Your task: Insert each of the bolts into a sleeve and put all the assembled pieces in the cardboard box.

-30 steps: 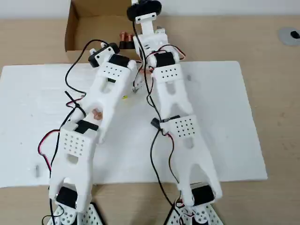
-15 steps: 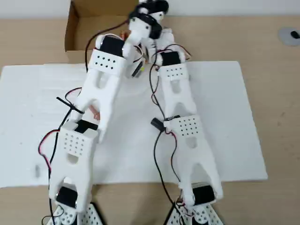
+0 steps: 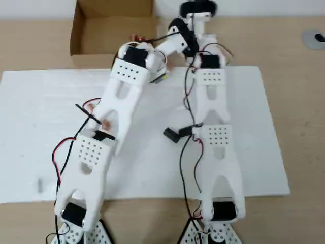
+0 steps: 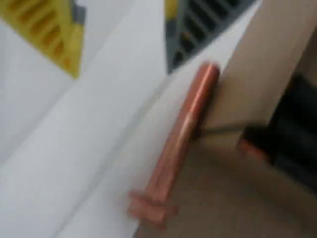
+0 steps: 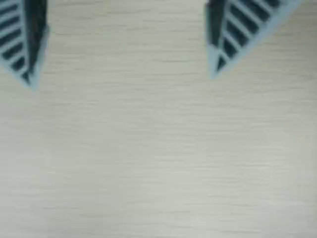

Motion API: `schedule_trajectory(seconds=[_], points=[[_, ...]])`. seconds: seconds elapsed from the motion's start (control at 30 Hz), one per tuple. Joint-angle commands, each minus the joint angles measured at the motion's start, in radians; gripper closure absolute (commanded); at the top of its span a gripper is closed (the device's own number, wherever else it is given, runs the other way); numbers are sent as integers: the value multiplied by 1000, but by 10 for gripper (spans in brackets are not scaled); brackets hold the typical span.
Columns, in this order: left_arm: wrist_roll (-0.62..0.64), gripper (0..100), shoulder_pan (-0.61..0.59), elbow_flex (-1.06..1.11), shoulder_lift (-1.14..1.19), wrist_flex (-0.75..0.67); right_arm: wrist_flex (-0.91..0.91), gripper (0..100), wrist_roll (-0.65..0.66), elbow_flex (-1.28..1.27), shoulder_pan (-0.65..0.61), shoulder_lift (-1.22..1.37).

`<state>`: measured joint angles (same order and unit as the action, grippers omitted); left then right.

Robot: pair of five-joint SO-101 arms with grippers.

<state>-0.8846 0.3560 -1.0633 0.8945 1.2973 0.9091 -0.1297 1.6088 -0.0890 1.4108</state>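
A copper bolt lies on its side where the white foam sheet meets the wooden table. My left gripper hovers open just above it, nothing between its yellow and grey fingertips. In the high view the left arm stretches across the foam sheet, and its gripper is right of the cardboard box. A small copper piece shows beside the box wall. My right gripper is open over bare wooden table, and it sits at the far edge of the high view.
Small copper parts lie on the foam, partly under the left arm. A dark blurred object sits close beside the bolt. The two arms are nearly touching at their wrists. A grey disc is at the table's far right.
The left arm swung forward and to the right, past the box corner. The right arm shifted to the right and farther back, off the foam.
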Motion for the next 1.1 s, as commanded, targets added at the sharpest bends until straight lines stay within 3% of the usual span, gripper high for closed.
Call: schedule_trajectory(seconds=[0.0,0.3,0.57,0.73,0.87,0.97,1.07], points=[[-32,875,31,-3,2,-31,5,737,-11,59,30,-30],[-37,875,8,-15,145,-140,5,737,-11,58,36,-61],[-34,876,41,28,157,-52,5,737,-12,58,35,-99],[-37,993,40,41,157,0,6,738,-15,58,39,-110],[-15,991,25,41,148,18,6,738,-17,58,33,-122],[55,991,17,-44,147,46,6,738,-17,58,31,-122],[127,991,17,-265,147,164,8,738,-17,58,31,-122]])
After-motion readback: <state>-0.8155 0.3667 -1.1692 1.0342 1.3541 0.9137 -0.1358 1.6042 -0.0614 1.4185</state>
